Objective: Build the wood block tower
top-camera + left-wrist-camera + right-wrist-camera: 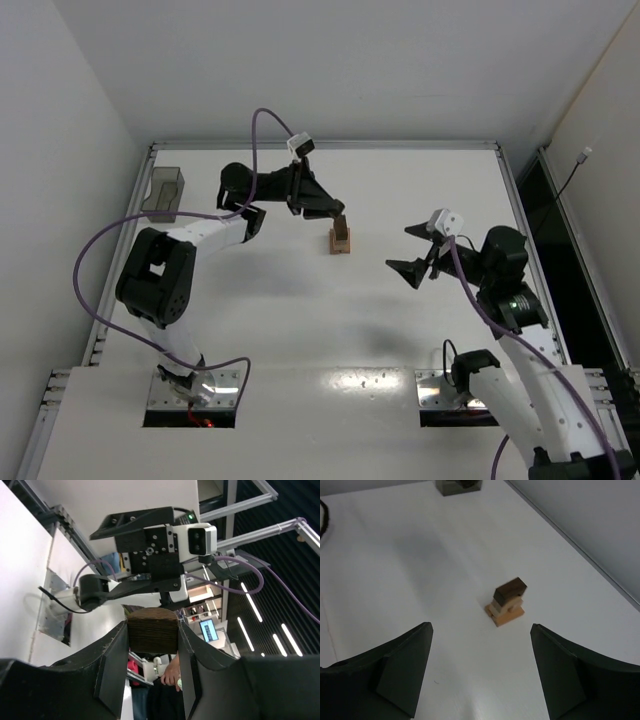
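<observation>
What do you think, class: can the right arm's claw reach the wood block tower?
Probably yes: the open right claw faces the wood block tower across bare table, though the left claw, gripping a dark block, hangs close by.

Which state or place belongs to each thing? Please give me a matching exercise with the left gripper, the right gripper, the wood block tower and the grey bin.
Things:
1. left gripper
2. right gripper
3. wood block tower
4. grey bin

States or places:
A. open, holding nothing
B. at the far left corner of the table
C. shut on a dark brown block
D. standing alone near the middle of the table

Pairs: 1-C; 2-A; 3-D; 4-B
</observation>
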`<act>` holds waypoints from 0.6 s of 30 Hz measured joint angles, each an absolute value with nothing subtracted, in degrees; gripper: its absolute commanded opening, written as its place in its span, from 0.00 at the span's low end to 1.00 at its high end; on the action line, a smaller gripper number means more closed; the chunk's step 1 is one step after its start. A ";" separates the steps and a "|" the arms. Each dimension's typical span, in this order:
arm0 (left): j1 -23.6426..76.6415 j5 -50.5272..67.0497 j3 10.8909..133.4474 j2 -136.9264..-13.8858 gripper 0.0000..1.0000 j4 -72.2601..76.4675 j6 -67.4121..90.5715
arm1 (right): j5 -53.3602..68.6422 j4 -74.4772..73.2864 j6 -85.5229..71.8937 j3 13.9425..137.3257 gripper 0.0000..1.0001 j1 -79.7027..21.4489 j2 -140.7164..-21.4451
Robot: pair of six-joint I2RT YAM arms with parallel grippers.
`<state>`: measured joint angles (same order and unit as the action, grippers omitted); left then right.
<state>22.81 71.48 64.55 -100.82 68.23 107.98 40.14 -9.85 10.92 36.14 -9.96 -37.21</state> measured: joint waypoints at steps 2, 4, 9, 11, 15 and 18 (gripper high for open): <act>22.81 71.85 64.53 -100.82 0.00 70.00 110.21 | 44.84 -6.17 9.19 36.14 0.71 -10.00 -40.40; 22.83 72.05 63.83 -100.68 0.00 71.33 111.72 | 48.86 -1.02 4.78 36.23 0.68 -10.11 -44.14; 22.87 72.51 61.71 -100.60 0.00 72.42 113.45 | 54.00 13.15 -9.45 36.62 0.67 -12.29 -51.33; 22.87 72.75 61.63 -100.60 0.00 72.58 113.71 | 54.61 17.74 -13.76 36.99 0.67 -13.98 -52.25; 22.87 73.08 61.63 -100.60 0.00 72.93 114.28 | 54.33 23.14 -18.13 38.63 0.67 -17.02 -52.29; 22.87 73.25 61.63 -100.60 0.00 72.97 114.50 | 53.30 25.56 -19.03 39.86 0.67 -18.70 -52.23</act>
